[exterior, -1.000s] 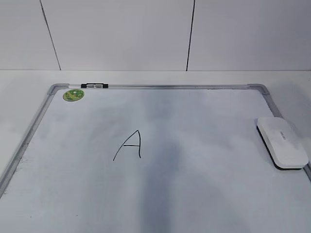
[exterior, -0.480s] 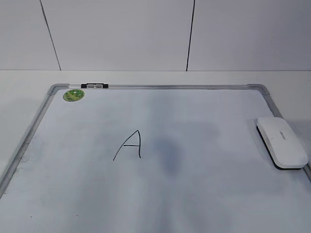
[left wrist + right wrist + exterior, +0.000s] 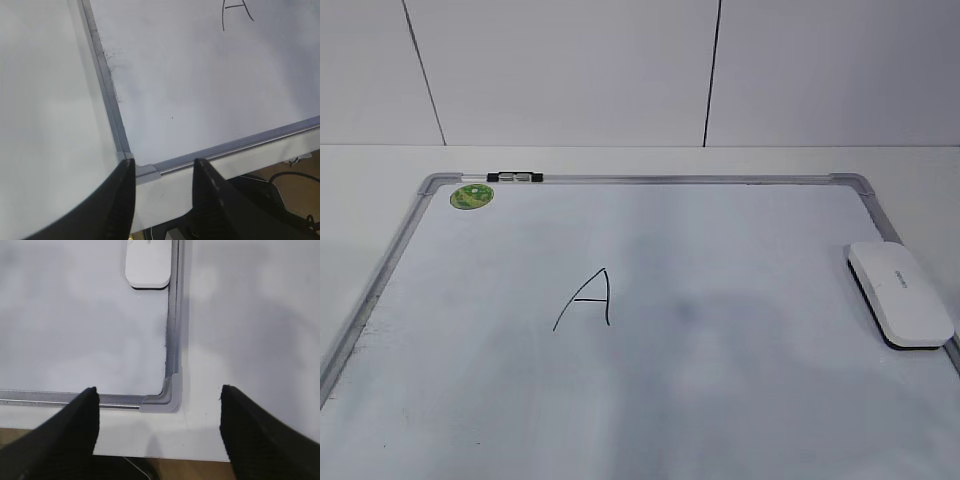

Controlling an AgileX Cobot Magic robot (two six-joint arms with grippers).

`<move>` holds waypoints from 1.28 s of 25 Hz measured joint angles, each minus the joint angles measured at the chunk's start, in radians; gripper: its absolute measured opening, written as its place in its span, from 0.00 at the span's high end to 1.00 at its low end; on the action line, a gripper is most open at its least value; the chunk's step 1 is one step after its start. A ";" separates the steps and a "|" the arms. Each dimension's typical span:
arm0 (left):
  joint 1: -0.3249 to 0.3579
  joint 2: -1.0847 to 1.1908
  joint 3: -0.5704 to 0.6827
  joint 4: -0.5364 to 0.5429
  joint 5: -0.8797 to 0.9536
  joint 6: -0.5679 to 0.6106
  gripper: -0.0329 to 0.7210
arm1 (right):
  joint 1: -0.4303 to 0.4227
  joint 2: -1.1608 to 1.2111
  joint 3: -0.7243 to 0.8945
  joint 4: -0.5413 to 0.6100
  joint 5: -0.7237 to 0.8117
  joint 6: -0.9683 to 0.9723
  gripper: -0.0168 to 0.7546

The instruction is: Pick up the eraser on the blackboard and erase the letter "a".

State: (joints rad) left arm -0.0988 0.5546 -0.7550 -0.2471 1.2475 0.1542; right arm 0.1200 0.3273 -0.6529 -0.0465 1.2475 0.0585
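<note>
The blackboard (image 3: 670,179) is a white board with a silver-grey frame, lying flat on the table. The white eraser (image 3: 900,295) lies on it at the right edge; the right wrist view shows its near end (image 3: 148,265). A tall capital "A" (image 3: 588,298) stands left of centre, and its lower part shows in the left wrist view (image 3: 237,12). No lowercase "a" shows in any view. My left gripper (image 3: 164,165) is open and empty above the board's near left corner. My right gripper (image 3: 158,390) is wide open and empty above the near right corner (image 3: 167,395). Neither gripper shows in the exterior view.
A round green sticker (image 3: 471,196) sits in the board's far left corner, beside a small black and silver clip (image 3: 515,177) on the far frame. White table surrounds the board. A white panelled wall stands behind. Cables lie below the table's front edge (image 3: 285,177).
A dark shadow across the middle of the board has shrunk and faded to a faint patch. The eraser and the capital "A" have not moved.
</note>
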 joint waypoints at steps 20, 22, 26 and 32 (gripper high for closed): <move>0.000 -0.103 0.216 0.051 -0.141 0.000 0.58 | 0.000 -0.075 0.117 -0.049 -0.022 0.000 0.21; 0.000 -0.103 0.230 0.056 -0.154 0.000 0.58 | 0.000 -0.075 0.123 -0.049 -0.046 0.000 0.21; 0.000 -0.103 0.236 0.063 -0.154 0.000 0.58 | 0.000 -0.075 0.150 -0.049 -0.093 0.000 0.21; 0.000 -0.103 0.236 0.065 -0.149 0.000 0.58 | 0.000 -0.075 0.152 -0.049 -0.106 0.000 0.21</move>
State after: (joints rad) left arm -0.0988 0.4514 -0.5191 -0.1822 1.0982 0.1542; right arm 0.1200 0.2519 -0.5005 -0.0957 1.1416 0.0585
